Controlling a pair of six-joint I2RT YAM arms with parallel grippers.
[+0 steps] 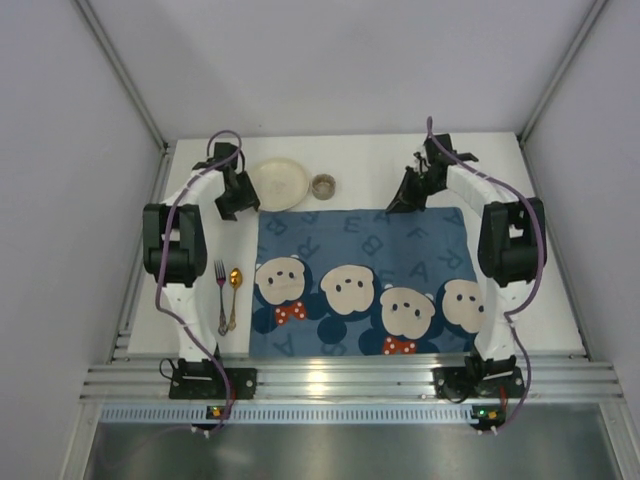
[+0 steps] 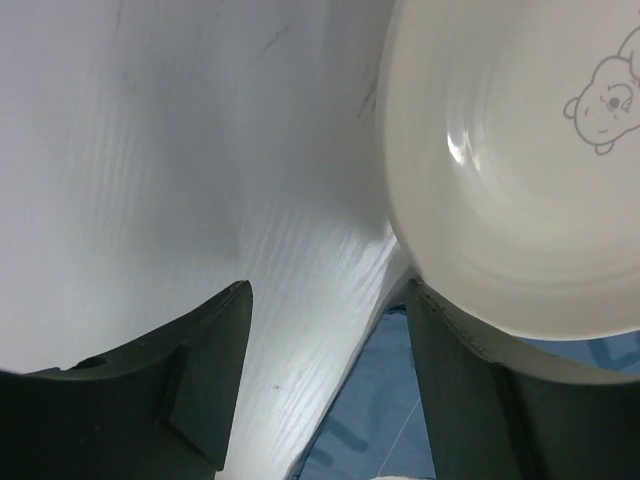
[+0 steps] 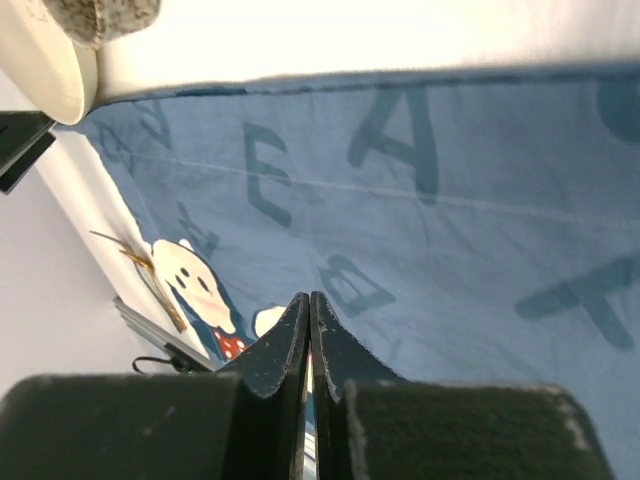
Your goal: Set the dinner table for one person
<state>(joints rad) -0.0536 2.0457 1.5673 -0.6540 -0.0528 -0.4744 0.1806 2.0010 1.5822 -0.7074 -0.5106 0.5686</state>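
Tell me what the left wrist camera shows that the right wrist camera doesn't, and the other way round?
Only the left wrist view: a bear outline drawn inside the cream plate, and the left jaws standing apart.
Only the right wrist view: the right jaws closed together, letters and a bear face printed on the blue placemat, a speckled cup at the top edge, and cutlery far off.
Both: the plate, the placemat and the white dinner table.

White left arm and right arm carry black joints and purple cables
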